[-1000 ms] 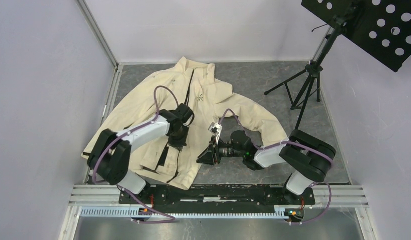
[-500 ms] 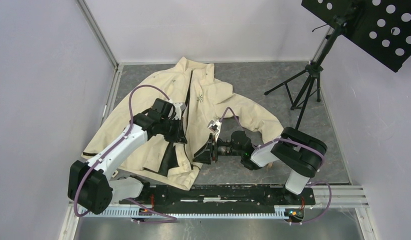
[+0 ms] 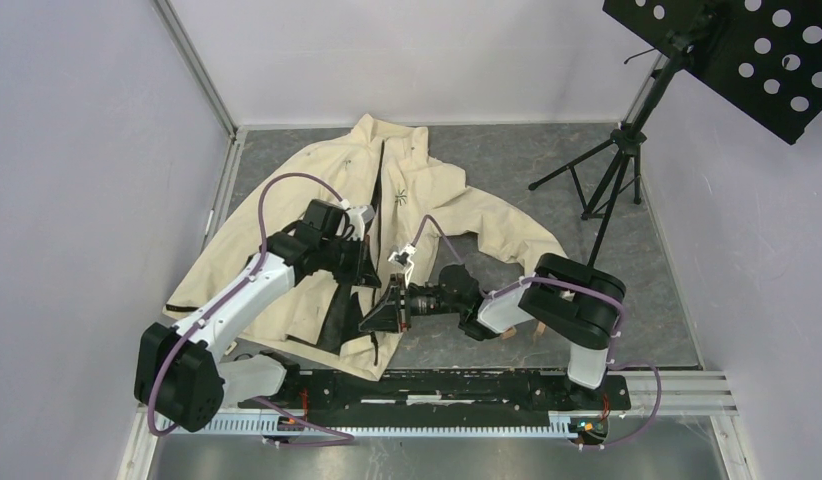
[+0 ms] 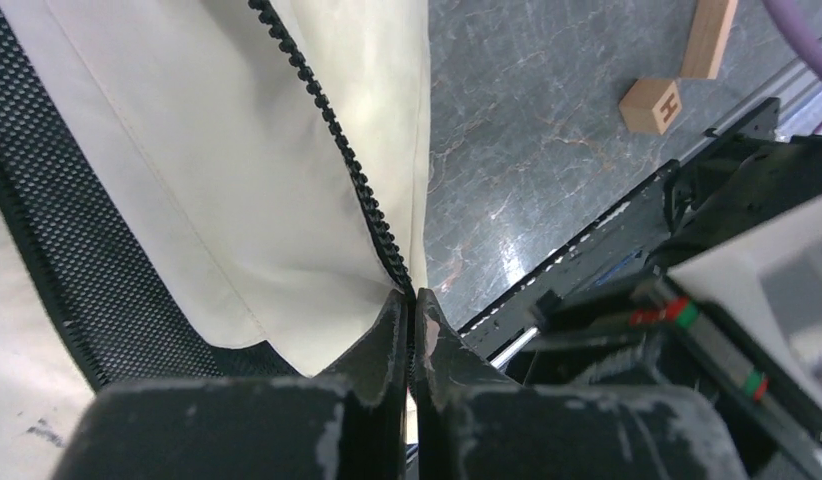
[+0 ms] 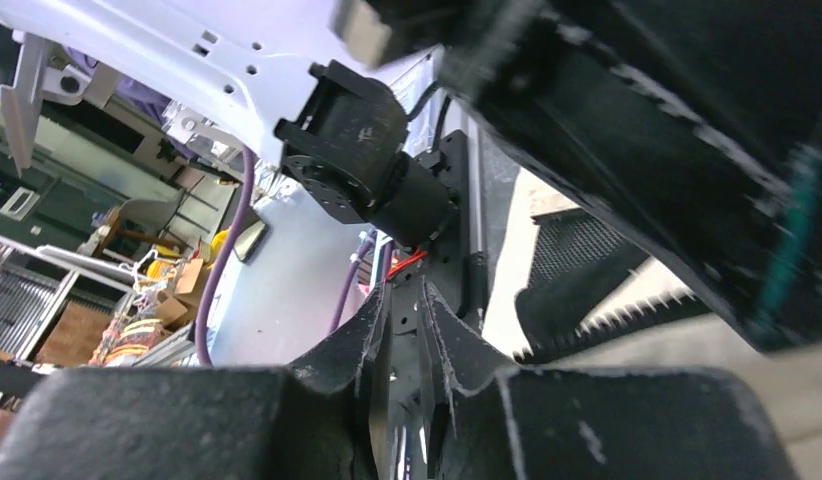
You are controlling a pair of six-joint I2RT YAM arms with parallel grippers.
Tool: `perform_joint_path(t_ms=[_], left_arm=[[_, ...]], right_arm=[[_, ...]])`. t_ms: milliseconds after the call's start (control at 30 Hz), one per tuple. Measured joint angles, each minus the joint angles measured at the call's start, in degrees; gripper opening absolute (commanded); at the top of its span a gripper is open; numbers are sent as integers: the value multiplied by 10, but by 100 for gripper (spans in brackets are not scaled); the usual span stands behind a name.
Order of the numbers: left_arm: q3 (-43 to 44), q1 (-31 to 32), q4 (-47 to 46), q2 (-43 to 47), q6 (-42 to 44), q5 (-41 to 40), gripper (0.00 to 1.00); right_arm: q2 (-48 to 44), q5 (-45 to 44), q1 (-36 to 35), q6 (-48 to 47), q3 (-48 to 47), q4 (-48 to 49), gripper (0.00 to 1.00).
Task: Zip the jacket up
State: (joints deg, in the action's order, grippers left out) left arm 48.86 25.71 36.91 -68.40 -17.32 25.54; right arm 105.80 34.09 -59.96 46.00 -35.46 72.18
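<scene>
The cream jacket (image 3: 427, 205) lies spread on the grey floor, its front open at the lower part and black mesh lining (image 4: 37, 230) showing. My left gripper (image 3: 365, 275) is shut on the jacket's dark zipper edge (image 4: 327, 120), which runs up from its closed fingertips (image 4: 410, 297). My right gripper (image 3: 370, 320) points left at the jacket's lower hem, just below the left one. In the right wrist view its jaws (image 5: 405, 300) stand almost together with a thin dark strip between them that I cannot identify. Zipper teeth (image 5: 607, 322) run beside its right finger.
A black tripod stand (image 3: 612, 170) with a perforated board (image 3: 747, 50) stands at the back right. Two wooden blocks (image 4: 652, 105) lie on the floor by the right arm's base (image 3: 522, 335). The black mounting rail (image 3: 437, 385) runs along the near edge. Walls close in both sides.
My left arm swung its elbow out left and its gripper rose with the zipper edge. My right gripper has moved left, up to the jacket's lower hem.
</scene>
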Motion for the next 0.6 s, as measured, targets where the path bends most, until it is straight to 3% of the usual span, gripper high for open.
perform_joint_path(t_ms=[333, 600], left_arm=[[-21, 0, -59, -4, -35, 50, 2], [-21, -5, -58, 6, -31, 71, 2]], right_arm=[[-9, -23, -7, -26, -3, -44, 34], [-182, -43, 9, -121, 72, -157, 48]])
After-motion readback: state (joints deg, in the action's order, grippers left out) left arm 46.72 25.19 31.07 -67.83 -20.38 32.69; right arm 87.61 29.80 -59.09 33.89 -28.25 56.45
